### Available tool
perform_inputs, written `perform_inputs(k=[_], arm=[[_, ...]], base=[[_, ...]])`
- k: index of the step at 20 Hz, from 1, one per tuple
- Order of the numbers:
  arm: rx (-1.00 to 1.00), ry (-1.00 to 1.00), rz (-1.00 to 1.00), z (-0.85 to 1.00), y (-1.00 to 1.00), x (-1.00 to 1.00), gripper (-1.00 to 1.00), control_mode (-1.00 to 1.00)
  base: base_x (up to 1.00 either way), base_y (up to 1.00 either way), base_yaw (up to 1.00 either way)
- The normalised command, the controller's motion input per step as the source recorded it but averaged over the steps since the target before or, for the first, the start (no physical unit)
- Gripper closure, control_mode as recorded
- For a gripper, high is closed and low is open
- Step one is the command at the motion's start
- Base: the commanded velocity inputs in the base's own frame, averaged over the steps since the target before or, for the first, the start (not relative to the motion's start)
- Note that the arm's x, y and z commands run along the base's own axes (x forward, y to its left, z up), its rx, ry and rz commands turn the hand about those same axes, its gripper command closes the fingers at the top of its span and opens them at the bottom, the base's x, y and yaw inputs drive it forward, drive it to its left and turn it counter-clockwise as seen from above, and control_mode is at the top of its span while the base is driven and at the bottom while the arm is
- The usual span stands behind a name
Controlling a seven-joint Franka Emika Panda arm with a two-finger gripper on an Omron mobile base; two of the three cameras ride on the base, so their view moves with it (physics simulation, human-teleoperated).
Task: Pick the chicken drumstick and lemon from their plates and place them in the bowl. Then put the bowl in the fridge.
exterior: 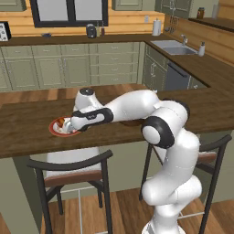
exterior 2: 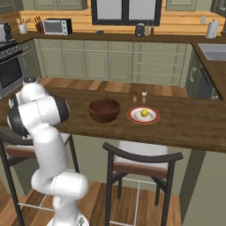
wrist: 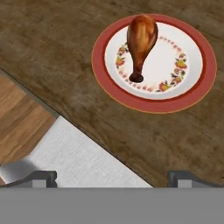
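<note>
Hovering above the near edge of the table point(wrist: 57, 65), the hand point(wrist: 113, 177) has its two fingertips set wide apart with nothing between them, so it is open and empty. The drumstick point(wrist: 140, 41) lies across the middle of its plate point(wrist: 192, 94), thick end away from the hand and narrow bone end pointing back toward it. In the right base view the lemon point(exterior 2: 144, 113) sits on the second plate point(exterior 2: 132, 116), just beside the bowl point(exterior 2: 104, 110), and both foods are still to be moved.

The main risk is a poor grip. The drumstick is rounded and tapered, so closing on the thin bone end could let it swing or slip out on the way to the bowl. Coming down off-centre could push it across the glazed plate or shift the plate itself, which sits near the table edge above a chair point(exterior: 73, 165). Descending too far could jam the fingertips against the plate. The carry to the bowl is long enough for a loose hold to fail.
</note>
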Motion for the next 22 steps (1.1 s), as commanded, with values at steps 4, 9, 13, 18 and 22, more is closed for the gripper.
perform_inputs(k=[4,9,13,18,22], arm=[[0.0,0.0,0.0,-0.11,0.07,0.17,-1.0,-1.0],[0.0,0.02,0.0,-0.45,0.17,0.37,-1.0,-1.0],[0.0,0.02,0.0,-0.22,0.18,0.48,-1.0,-1.0],[0.0,0.06,0.0,-0.09,0.26,0.51,-1.0,-1.0],[0.0,0.06,0.0,-0.19,0.18,0.47,-1.0,-1.0]], base=[[0.0,0.0,0.0],[0.0,0.0,0.0],[0.0,0.0,0.0],[0.0,0.0,0.0],[0.0,0.0,0.0]])
